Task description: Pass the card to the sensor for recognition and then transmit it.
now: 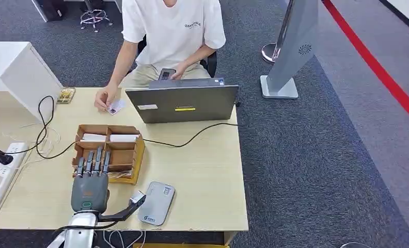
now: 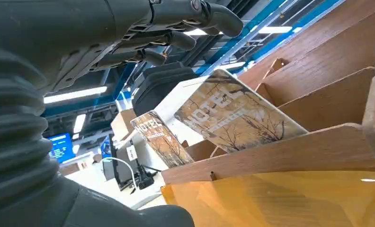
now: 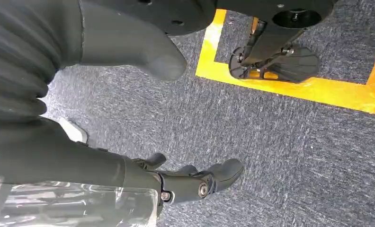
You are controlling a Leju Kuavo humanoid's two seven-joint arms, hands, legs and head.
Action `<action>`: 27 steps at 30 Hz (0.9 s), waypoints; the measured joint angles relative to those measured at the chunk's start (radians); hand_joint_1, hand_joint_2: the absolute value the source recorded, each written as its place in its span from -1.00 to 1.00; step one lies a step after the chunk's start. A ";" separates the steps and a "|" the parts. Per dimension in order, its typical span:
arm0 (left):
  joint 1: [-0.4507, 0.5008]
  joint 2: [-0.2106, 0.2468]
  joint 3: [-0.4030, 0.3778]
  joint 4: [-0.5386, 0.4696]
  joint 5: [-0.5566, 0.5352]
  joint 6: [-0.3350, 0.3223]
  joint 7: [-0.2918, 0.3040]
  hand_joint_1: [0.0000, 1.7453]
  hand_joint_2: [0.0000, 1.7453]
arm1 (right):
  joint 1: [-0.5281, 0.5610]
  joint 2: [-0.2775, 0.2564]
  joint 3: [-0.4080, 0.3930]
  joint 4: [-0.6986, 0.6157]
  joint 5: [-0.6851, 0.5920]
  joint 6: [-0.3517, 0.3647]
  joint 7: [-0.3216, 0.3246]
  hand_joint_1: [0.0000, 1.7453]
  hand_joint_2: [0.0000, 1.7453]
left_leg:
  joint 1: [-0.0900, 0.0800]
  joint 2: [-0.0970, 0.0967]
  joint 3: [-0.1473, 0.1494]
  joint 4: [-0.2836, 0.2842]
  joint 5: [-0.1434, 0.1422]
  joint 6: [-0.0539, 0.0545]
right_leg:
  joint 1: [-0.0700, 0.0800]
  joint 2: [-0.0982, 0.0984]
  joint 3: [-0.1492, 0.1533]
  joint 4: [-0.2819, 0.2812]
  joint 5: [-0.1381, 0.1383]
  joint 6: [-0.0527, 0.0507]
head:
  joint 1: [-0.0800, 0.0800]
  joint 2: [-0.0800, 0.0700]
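the left hand [image 1: 90, 183] hovers over the near half of the wooden box [image 1: 135, 155] at the left of the counter [image 1: 202, 175], palm down, fingers [image 1: 91, 161] straight, spread a little and holding nothing. in the left wrist view the hand [image 2: 143, 28] sits above the box [image 2: 318, 85], with its fingers [image 2: 176, 40] apart from the cards [image 2: 233, 113] that lean tilted in the near compartments. the far compartments hold white cards [image 1: 109, 137].

the sensor [image 1: 156, 203], a flat grey pad, lies near the counter's front edge, just right of the hand's thumb. a small white piece [image 1: 137, 197] sits at the thumb tip; what it is cannot be told.

the right hand [image 3: 129, 142] hangs over the grey carpet [image 3: 271, 142] beside yellow floor tape [image 3: 299, 90], its fingers [image 3: 209, 177] loosely curved and apart with nothing in them.

a person [image 1: 171, 31] sits at the far side behind a grey laptop [image 1: 182, 103], one hand [image 1: 105, 97] on a small card [image 1: 116, 107] on the counter, the other holding a phone [image 1: 166, 74]. a black cable [image 1: 192, 137] runs from the laptop across to the left. a power strip [image 1: 1, 173] lies at the left edge. a grey stand [image 1: 290, 51] rises on the floor to the right, with a red line [image 1: 378, 67] beyond it.
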 joint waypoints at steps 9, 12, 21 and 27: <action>0.003 -0.008 0.002 0.001 0.000 -0.021 -0.001 -1.00 1.00 | 0.000 0.000 -0.008 0.000 0.003 0.003 0.000 -1.00 1.00 | 0.000 0.000 0.000 0.000 0.000 0.000 | 0.000 0.000 0.000 0.000 0.000 0.000 | 0.000 0.000; 0.003 -0.009 0.002 0.001 0.000 -0.027 0.003 -1.00 1.00 | 0.000 0.000 -0.010 0.000 0.003 0.003 0.001 -1.00 1.00 | 0.000 0.000 0.000 0.000 0.000 0.000 | 0.000 0.000 0.000 0.000 0.000 0.000 | 0.000 0.000; 0.003 -0.013 0.002 0.001 0.000 -0.026 0.014 -1.00 1.00 | 0.000 0.000 -0.016 0.000 0.009 0.003 0.002 -1.00 1.00 | 0.000 0.000 0.000 0.000 0.000 0.000 | 0.000 0.000 0.000 0.000 0.000 0.000 | 0.000 0.000; 0.002 -0.013 0.002 0.001 0.000 -0.018 0.023 -1.00 1.00 | 0.000 0.000 -0.016 0.000 0.018 0.003 0.002 -1.00 1.00 | 0.000 0.000 0.000 0.000 0.000 0.000 | 0.000 0.000 0.000 0.000 0.000 0.000 | 0.000 0.000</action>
